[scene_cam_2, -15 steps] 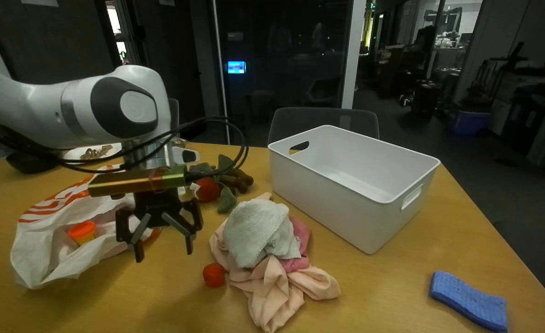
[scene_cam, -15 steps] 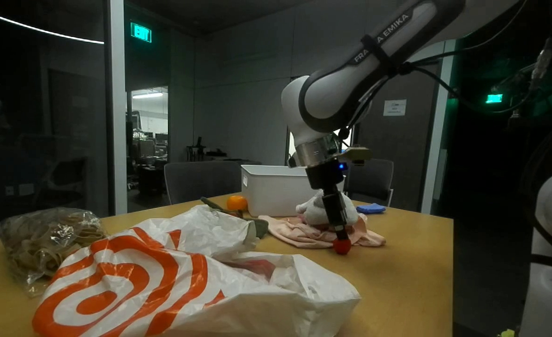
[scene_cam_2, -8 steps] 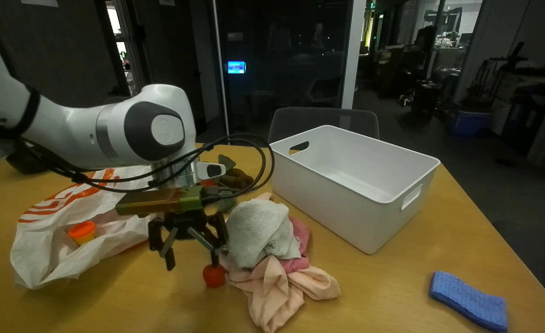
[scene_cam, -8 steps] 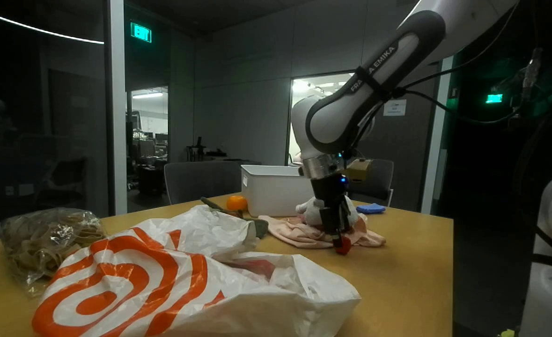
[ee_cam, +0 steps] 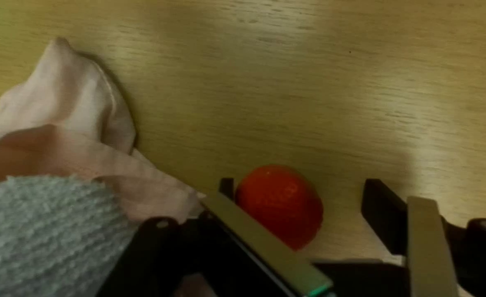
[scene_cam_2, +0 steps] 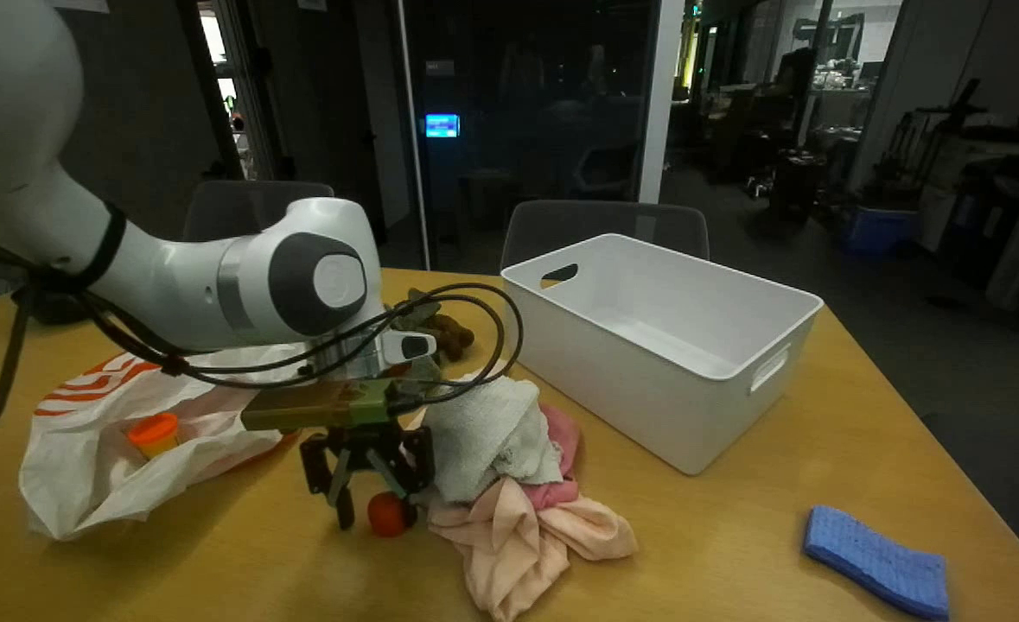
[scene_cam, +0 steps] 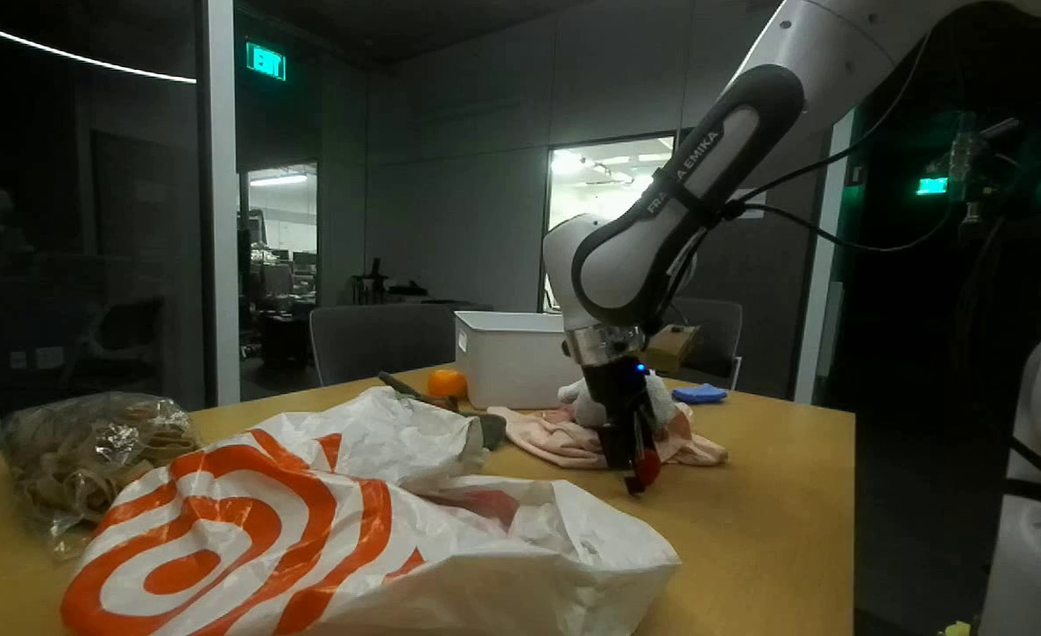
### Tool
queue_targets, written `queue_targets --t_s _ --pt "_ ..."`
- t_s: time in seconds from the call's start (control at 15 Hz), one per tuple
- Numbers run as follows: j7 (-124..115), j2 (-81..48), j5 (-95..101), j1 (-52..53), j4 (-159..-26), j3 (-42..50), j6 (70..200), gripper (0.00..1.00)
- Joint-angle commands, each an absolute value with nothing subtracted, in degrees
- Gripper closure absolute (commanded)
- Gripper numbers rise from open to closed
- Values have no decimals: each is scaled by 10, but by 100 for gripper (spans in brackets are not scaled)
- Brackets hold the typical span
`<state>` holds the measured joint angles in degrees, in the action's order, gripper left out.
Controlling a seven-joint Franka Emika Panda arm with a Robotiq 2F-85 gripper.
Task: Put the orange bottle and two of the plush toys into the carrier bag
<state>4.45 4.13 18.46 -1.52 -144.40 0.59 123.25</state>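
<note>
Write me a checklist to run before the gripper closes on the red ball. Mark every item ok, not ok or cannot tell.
1. Gripper open: ok, fingers spread.
2. Ball between the fingers: ok.
3. Ball centred: not ok; in the wrist view it sits nearer one finger, with a gap to the other.
4. Fingers free of the cloth: cannot tell; its edge lies close beside one.
5. Bag open at the mouth: ok; a tub shows there.
</note>
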Motion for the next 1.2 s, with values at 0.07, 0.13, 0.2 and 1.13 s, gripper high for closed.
queue_targets --t_s 0.07,0.13,0.2,1.13 --pt "37 52 196 -13 -1441 4 1231 56" --pt "39 58 195 -11 -1442 2 1224 63" --pt "39 62 195 -8 -1443 -1 1216 73" --pt "71 138 197 138 -1384 -149 1154 76"
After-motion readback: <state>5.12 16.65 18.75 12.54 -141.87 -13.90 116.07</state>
